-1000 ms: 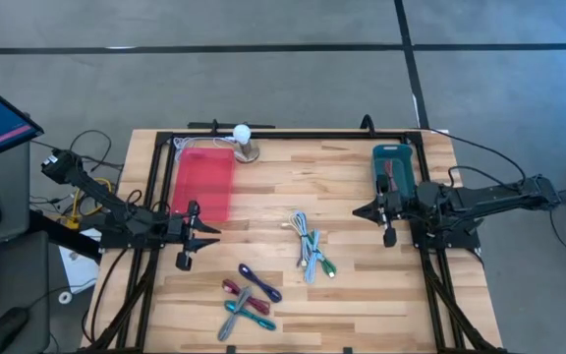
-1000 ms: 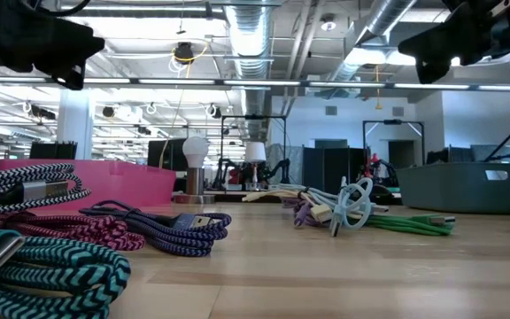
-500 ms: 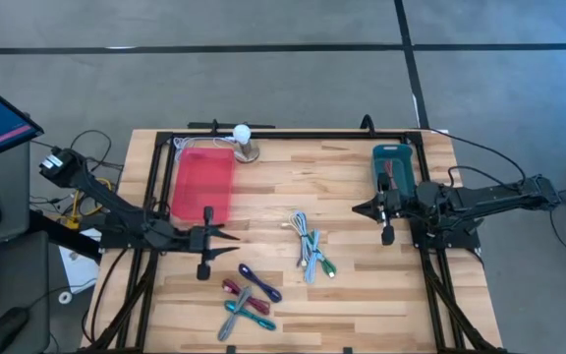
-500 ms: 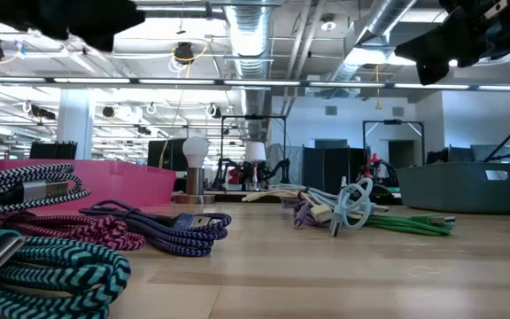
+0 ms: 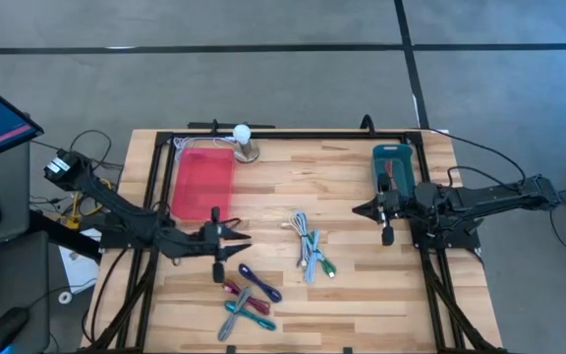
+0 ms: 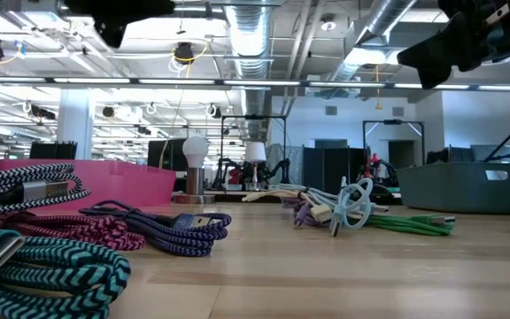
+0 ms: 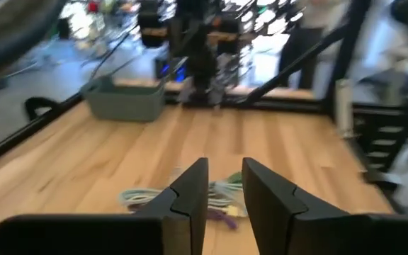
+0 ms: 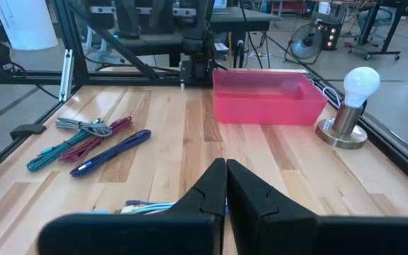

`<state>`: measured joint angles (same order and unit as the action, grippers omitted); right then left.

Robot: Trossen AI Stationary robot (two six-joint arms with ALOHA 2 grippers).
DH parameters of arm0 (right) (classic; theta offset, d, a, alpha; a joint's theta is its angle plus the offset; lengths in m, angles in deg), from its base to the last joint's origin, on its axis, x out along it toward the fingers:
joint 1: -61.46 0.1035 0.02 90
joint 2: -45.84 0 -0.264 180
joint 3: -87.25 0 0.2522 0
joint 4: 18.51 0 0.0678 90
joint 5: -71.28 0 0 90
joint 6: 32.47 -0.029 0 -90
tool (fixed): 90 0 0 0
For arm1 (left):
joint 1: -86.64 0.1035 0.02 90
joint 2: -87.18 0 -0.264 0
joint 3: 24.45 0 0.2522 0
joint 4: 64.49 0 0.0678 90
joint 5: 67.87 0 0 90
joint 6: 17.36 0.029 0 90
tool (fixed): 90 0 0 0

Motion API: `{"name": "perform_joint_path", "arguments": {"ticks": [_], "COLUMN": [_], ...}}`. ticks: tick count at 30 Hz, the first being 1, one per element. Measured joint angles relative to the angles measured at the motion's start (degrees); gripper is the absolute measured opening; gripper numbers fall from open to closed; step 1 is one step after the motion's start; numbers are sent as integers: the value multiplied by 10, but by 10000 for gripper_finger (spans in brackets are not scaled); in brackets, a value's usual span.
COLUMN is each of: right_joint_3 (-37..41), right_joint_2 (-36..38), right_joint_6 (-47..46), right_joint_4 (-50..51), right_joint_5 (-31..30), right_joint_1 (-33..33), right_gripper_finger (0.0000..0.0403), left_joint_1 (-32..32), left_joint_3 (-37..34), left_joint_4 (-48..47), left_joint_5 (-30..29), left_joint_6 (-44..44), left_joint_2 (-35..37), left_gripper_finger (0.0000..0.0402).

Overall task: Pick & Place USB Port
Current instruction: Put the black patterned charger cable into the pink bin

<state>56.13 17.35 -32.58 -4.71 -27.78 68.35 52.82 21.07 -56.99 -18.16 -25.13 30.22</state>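
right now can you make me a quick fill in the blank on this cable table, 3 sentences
1. The tray beside the lamp is coloured ____.
2. The right gripper, in front of the grey bin, has its fingers ____.
3. The left gripper hovers above the braided cables with ____ held between its fingers.

Missing words: pink; shut; nothing

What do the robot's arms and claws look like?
Both arms are dark, almost black, thin and jointed. The left gripper and right gripper each end in two flat, wedge-shaped black fingers. A black cable trails off behind the right arm.
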Motion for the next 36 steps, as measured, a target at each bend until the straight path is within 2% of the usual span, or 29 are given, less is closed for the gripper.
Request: {"name": "perform_joint_path", "arguments": {"ticks": [5, 9, 11, 13, 15, 17, 25, 33, 36], "right_joint_3": [0, 0, 0, 0, 0, 0, 0, 0, 0], "right_joint_2": [0, 0, 0, 0, 0, 0, -1, -10, -20], "right_joint_6": [-47, -80, -93, -99, -100, -100, -100, -100, -101], "right_joint_4": [8, 31, 47, 60, 76, 84, 103, 119, 116], "right_joint_5": [0, -2, -5, -9, -15, -20, -35, -37, -44], "right_joint_1": [0, 0, 0, 0, 0, -1, -1, -1, 0], "right_gripper_finger": [3, 4, 3, 1, 1, 1, 1, 1, 1], "left_joint_1": [0, 1, 4, 12, 18, 22, 64, 64, 55], "left_joint_3": [112, 172, 187, 188, 184, 182, 200, 254, 253], "left_joint_4": [-172, -337, -409, -449, -456, -457, -455, -454, -463], "left_joint_5": [-16, -7, 36, 108, 172, 213, 361, 436, 439], "left_joint_6": [-130, -311, -427, -531, -603, -651, -720, -701, -692], "left_joint_2": [-52, -68, -72, -77, -92, -117, -212, -271, -271], "left_gripper_finger": [61, 41, 31, 20, 9, 5, 4, 4, 4]}}
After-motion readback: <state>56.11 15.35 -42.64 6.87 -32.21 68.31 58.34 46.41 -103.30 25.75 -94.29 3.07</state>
